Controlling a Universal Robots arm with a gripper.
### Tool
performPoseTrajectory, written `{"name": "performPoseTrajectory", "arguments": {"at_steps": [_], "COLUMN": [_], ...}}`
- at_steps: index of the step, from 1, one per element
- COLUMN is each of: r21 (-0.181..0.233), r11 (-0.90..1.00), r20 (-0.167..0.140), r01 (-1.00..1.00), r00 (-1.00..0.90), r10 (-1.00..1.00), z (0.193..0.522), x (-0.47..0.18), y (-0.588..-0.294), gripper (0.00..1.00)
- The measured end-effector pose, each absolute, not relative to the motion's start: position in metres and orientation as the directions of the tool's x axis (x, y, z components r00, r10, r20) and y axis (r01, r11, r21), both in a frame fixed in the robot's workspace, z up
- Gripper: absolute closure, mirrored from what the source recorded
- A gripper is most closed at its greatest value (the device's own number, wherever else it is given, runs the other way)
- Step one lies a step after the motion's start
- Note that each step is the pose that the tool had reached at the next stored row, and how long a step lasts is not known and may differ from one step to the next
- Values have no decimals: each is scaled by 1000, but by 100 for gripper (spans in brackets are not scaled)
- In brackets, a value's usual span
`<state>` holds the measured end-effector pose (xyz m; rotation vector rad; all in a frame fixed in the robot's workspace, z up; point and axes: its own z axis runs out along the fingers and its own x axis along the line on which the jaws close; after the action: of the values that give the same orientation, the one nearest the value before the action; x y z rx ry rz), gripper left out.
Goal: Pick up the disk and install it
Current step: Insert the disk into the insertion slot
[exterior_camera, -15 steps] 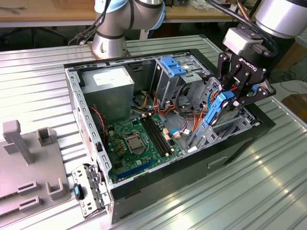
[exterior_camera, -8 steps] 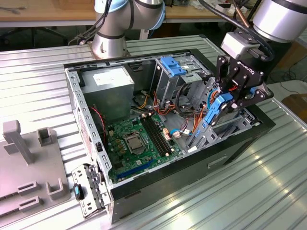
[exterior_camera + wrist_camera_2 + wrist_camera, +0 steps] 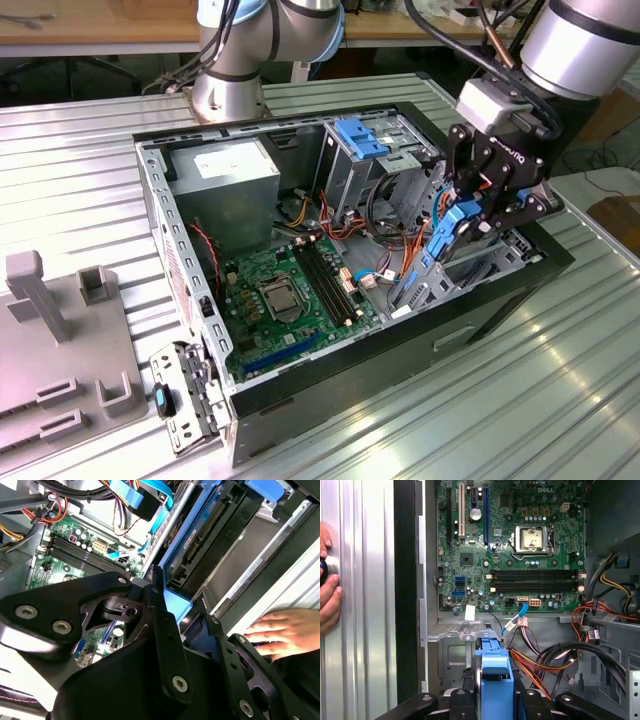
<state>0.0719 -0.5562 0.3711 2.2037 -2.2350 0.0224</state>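
The open computer case (image 3: 470,335) lies on its side on the ridged table (image 3: 560,400). Over its drive-bay end the gripper (image 3: 475,205) is clamped tight on the disk (image 3: 432,250), pinching it by its blue rails. The disk stands on edge, its long axis sloping down into the bay, lower end foremost. I'd worry it snags the loose cables (image 3: 385,240) alongside or jams askew in the bay. A person's hand (image 3: 285,630) rests just outside the case.
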Motion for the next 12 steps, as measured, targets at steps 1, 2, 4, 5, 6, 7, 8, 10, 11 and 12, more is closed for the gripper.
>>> {"name": "performPoseTrajectory", "arguments": {"at_steps": [1,2,4,5,6,7,8,10,11,12], "r21": [-8,-8,-8,-8,-8,-8,-9,-8,-8,-8], "r11": [14,14,15,15,15,15,15,15,16,16], "r20": [12,12,12,12,12,12,10,11,11,11], "r01": [-1000,-1000,-1000,-1000,-1000,-1000,-1000,-1000,-1000,-1000], "r00": [-14,-14,-15,-15,-15,-15,-15,-15,-16,-16], "r10": [-1000,-1000,-1000,-1000,-1000,-1000,-1000,-1000,-1000,-1000], "z": [370,370,367,366,365,364,361,360,359,359], "x": [72,72,72,72,72,72,72,72,72,72], "y": [-556,-556,-556,-556,-556,-556,-556,-556,-556,-556], "gripper": [63,63,63,63,63,63,63,63,63,63]}}
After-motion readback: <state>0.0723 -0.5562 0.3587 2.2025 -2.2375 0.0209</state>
